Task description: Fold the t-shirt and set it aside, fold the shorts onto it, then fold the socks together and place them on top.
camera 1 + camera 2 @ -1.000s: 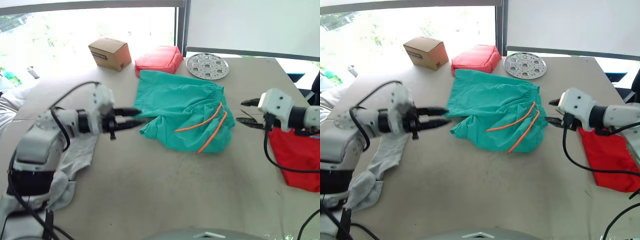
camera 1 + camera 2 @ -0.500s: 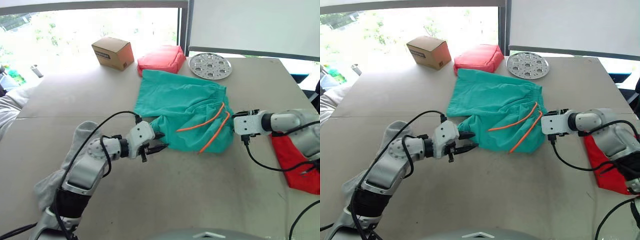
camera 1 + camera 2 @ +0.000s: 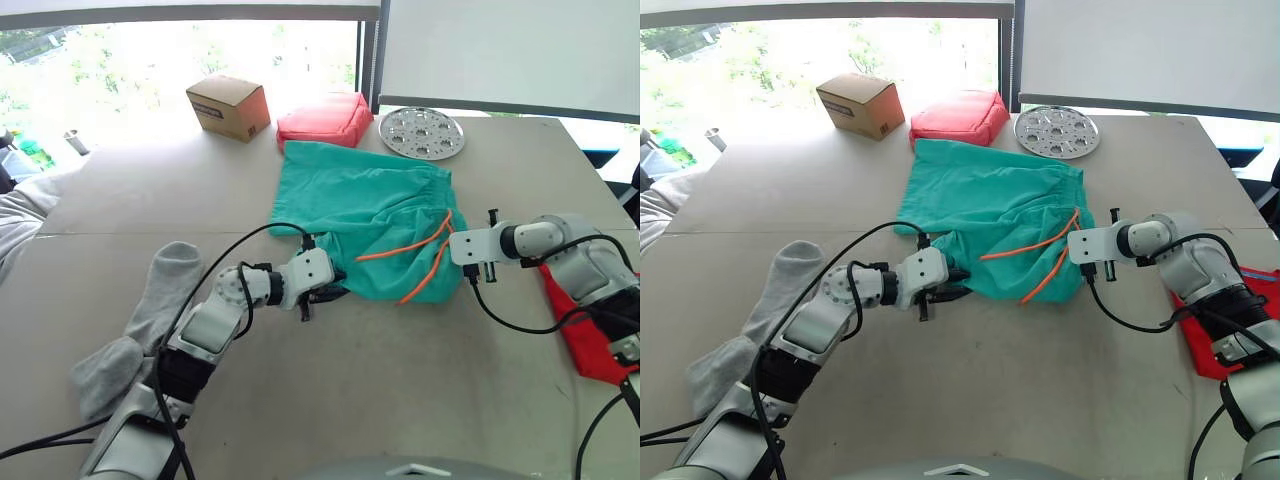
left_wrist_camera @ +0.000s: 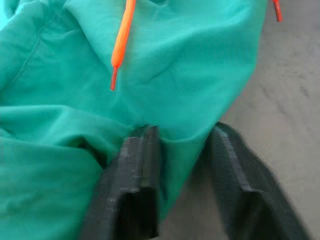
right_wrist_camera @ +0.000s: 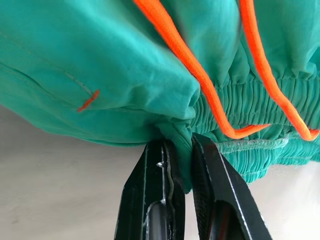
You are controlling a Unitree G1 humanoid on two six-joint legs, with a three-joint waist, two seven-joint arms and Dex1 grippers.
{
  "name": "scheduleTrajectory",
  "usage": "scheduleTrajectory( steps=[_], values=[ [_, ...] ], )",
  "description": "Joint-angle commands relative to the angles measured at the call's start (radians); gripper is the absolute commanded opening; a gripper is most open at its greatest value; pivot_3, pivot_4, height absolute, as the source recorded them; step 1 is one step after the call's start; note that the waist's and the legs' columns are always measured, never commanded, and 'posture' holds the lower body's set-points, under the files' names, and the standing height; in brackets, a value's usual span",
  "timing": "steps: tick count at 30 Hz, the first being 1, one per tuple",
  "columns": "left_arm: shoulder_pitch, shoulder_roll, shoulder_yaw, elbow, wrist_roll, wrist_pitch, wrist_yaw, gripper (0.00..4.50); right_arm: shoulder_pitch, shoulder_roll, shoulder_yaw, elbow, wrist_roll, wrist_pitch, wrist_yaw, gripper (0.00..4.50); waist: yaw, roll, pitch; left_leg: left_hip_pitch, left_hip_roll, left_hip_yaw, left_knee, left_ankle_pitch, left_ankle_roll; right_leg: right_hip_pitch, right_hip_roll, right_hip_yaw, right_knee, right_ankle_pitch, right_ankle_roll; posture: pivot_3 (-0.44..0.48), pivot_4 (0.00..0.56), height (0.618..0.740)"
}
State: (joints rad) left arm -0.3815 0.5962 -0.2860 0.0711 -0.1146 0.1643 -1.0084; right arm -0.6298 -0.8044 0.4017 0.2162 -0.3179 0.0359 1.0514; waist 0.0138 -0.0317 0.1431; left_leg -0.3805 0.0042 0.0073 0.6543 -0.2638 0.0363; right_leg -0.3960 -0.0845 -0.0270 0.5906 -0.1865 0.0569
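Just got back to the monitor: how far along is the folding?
Done, it seems: the t-shirt lies aside by the right arm; how neatly it is folded I cannot tell.
In hand: the shorts, rumpled mid-table. The right pincer pinches cloth by the waistband; the left pincer straddles an edge, open.
Left: fold the shorts onto the shirt, then pair the socks, loose on the left.

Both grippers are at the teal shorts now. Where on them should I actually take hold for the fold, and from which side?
Grip the shorts along their near edge, at the leg hem and the waistband end, each gripper coming in low from its own side. The left gripper straddles the hem's edge fold, fingers apart; the right gripper pinches cloth under the gathered waistband. The orange drawstring lies loose on top; probably avoid it.
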Motion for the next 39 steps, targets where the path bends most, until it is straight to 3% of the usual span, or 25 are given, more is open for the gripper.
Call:
scheduleTrajectory(
  steps=[1, 3, 5, 9, 13, 15, 18, 20, 25, 29, 33, 35, 38, 39],
  values=[
    [-0.032, 0.086, 0.135, 0.004, -0.239, 0.148, -0.236, 0.04, 0.037, -0.001, -0.12, -0.142, 0.159, 0.17, 0.086, 0.0, -0.006, 0.0, 0.0, -0.001, 0.001, 0.0, 0.0, 0.0, 0.0, -0.001, 0.001, 0.0, 0.0, 0.0, 0.001, 0.0, 0.15, 0.739],
    [-0.069, 0.183, 0.199, 0.016, -0.391, 0.317, -0.412, 0.04, 0.065, -0.016, -0.164, -0.226, 0.241, 0.271, 0.139, 0.0, -0.014, 0.001, 0.001, -0.002, 0.003, -0.001, 0.0, 0.0, 0.0, -0.002, 0.002, 0.0, 0.0, 0.0, 0.001, 0.0, 0.15, 0.739],
    [-0.145, 0.282, 0.22, 0.106, -0.457, 0.432, -0.547, 0.04, 0.1, -0.045, -0.201, -0.32, 0.331, 0.365, 0.203, 0.0, -0.017, 0.002, 0.002, -0.002, 0.003, -0.004, 0.0, 0.0, 0.0, -0.002, 0.003, -0.002, 0.0, 0.0, 0.001, 0.0, 0.15, 0.739],
    [-0.344, 0.463, 0.09, 0.35, -0.563, 0.54, -0.606, 0.04, 0.182, -0.077, -0.262, -0.56, 0.562, 0.595, 0.282, 0.0, -0.012, 0.001, 0.001, -0.002, 0.002, -0.01, 0.0, 0.0, 0.0, -0.001, 0.003, -0.003, 0.0, -0.002, 0.002, 0.0, 0.15, 0.739],
    [-0.469, 0.435, -0.047, 0.585, -0.367, 0.304, -0.606, 0.04, 0.222, -0.046, -0.219, -0.615, 0.538, 0.634, 0.167, 0.0, 0.001, 0.001, 0.0, -0.001, 0.001, -0.01, 0.0, 0.0, 0.0, 0.0, 0.001, -0.002, 0.0, -0.004, 0.002, 0.0, 0.15, 0.739],
    [-0.51, 0.376, -0.023, 0.691, -0.292, 0.23, -0.579, 0.04, 0.23, -0.004, -0.19, -0.595, 0.499, 0.638, 0.076, 0.0, 0.002, 0.001, 0.0, -0.001, 0.0, -0.009, 0.0, 0.0, 0.0, 0.0, 0.001, -0.002, 0.0, -0.004, 0.001, 0.0, 0.15, 0.739],
    [-0.501, 0.354, 0.025, 0.735, -0.251, 0.174, -0.58, 1.04, 0.23, 0.059, -0.17, -0.58, 0.485, 0.673, -0.013, 0.0, -0.001, -0.005, 0.001, -0.005, 0.001, -0.006, 0.001, 0.0, 0.0, -0.002, 0.003, -0.004, 0.0, -0.001, 0.0, 0.0, 0.15, 0.739],
    [-0.447, 0.373, 0.101, 0.658, -0.261, 0.15, -0.521, 1.9, 0.223, 0.091, -0.167, -0.574, 0.478, 0.704, -0.065, 0.0, -0.002, -0.006, 0.0, -0.009, 0.001, -0.007, 0.001, 0.0, 0.0, -0.007, 0.003, -0.004, 0.001, 0.0, 0.001, 0.0, 0.15, 0.739],
    [-0.196, 0.442, 0.317, 0.274, -0.366, 0.21, -0.45, 1.9, 0.191, 0.146, -0.189, -0.559, 0.501, 0.8, -0.146, 0.0, -0.017, -0.005, 0.0, -0.013, 0.003, -0.009, 0.002, 0.003, -0.005, -0.012, 0.002, -0.002, 0.003, 0.001, 0.001, 0.0, 0.15, 0.739],
    [0.157, 0.462, 0.554, -0.143, -0.452, 0.266, -0.379, 1.9, 0.149, 0.167, -0.212, -0.495, 0.491, 0.834, -0.208, 0.0, -0.022, -0.003, 0.002, -0.012, 0.005, -0.008, 0.002, 0.0, -0.001, -0.012, -0.001, -0.002, 0.002, 0.0, 0.0, 0.0, 0.15, 0.739],
    [0.37, 0.35, 0.654, -0.345, -0.368, 0.102, -0.242, 1.9, 0.107, 0.19, -0.216, -0.462, 0.502, 0.846, -0.234, 0.0, -0.013, -0.001, 0.001, -0.012, 0.003, -0.009, 0.001, 0.0, -0.001, -0.012, -0.002, -0.003, 0.001, -0.001, -0.002, 0.0, 0.15, 0.739],
    [0.436, 0.336, 0.67, -0.365, -0.319, 0.005, -0.249, 1.9, 0.092, 0.199, -0.212, -0.455, 0.507, 0.848, -0.239, 0.0, -0.011, -0.001, 0.001, -0.012, 0.003, -0.009, 0.001, 0.0, -0.001, -0.012, -0.002, -0.003, 0.001, -0.001, -0.002, 0.0, 0.15, 0.739],
    [0.504, 0.319, 0.675, -0.383, -0.311, -0.046, -0.251, 2.71, 0.078, 0.208, -0.202, -0.444, 0.51, 0.84, -0.242, 0.0, -0.004, 0.0, 0.001, -0.011, 0.002, -0.009, 0.001, 0.0, -0.001, -0.012, -0.001, -0.003, 0.001, -0.001, -0.003, 0.0, 0.15, 0.739],
    [0.51, 0.303, 0.67, -0.382, -0.298, -0.079, -0.232, 3.16, 0.077, 0.21, -0.2, -0.443, 0.511, 0.839, -0.244, 0.0, -0.002, 0.0, 0.001, -0.011, 0.002, -0.009, 0.0, 0.0, -0.001, -0.012, -0.001, -0.003, 0.001, -0.001, -0.003, 0.0, 0.15, 0.739]
  ],
)
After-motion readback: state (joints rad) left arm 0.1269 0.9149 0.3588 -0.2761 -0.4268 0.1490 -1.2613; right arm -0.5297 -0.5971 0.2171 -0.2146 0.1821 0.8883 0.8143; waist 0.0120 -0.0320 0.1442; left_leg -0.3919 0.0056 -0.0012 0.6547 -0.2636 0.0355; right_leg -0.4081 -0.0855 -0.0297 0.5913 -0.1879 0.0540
